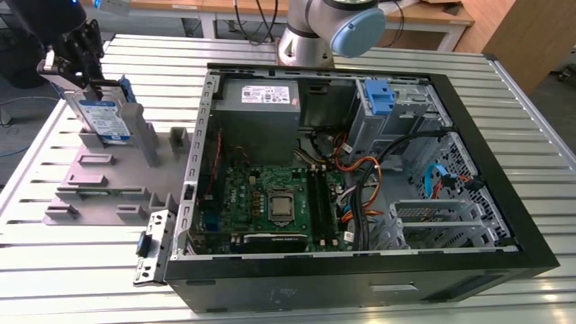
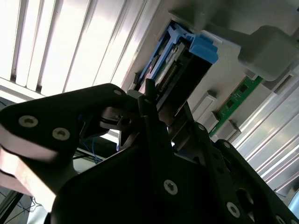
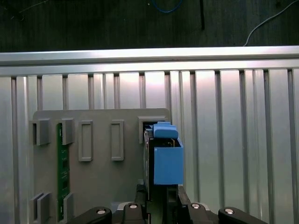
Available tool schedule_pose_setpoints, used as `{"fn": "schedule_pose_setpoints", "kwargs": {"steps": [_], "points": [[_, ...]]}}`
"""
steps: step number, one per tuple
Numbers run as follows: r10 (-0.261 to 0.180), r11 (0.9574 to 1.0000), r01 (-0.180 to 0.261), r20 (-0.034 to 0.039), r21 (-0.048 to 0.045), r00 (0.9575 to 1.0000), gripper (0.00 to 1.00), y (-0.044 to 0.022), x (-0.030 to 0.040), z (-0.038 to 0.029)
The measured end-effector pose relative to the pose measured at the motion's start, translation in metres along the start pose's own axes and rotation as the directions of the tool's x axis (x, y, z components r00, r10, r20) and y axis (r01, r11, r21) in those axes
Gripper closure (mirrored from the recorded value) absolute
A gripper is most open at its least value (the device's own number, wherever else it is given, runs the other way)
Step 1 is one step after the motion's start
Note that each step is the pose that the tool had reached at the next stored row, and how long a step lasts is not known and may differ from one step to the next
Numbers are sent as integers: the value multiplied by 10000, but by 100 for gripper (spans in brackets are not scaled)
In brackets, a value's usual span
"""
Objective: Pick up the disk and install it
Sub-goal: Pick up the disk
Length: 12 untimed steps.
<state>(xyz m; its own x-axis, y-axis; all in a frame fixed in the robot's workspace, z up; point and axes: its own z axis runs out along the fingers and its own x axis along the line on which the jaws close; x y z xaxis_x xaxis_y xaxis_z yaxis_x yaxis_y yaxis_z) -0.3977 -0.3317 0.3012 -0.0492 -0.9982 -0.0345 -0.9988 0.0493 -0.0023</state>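
My gripper [image 1: 83,81] is clamped on the disk [image 1: 105,120], far on the exterior view's left.

The disk stands up straight in the grey holder [image 1: 117,182] on the metal table [image 1: 54,270]. In the first wrist view I see the gripper pressing it from both sides. Short grey posts [image 1: 178,138] stand near it, and the holder hides its bottom edge. A thin green stick [image 3: 61,168] lies in the same holder, apart from the disk. Beside the holder is the open computer case [image 1: 360,283]. Inside it are a grey box [image 1: 261,101], a green board [image 1: 270,202], orange wires [image 1: 365,172] and a blue latch [image 1: 381,96]. Behind the case is the arm's base [image 1: 320,30], cut off at the top. In the second wrist view the gripper's dark body covers most of the disk, and its blue end pokes out.
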Motion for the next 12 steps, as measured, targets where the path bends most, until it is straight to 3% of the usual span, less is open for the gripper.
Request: {"fn": "schedule_pose_setpoints", "kwargs": {"steps": [12], "points": [[0,10000,0,0,0,10000,65,0,-13,-11]]}}
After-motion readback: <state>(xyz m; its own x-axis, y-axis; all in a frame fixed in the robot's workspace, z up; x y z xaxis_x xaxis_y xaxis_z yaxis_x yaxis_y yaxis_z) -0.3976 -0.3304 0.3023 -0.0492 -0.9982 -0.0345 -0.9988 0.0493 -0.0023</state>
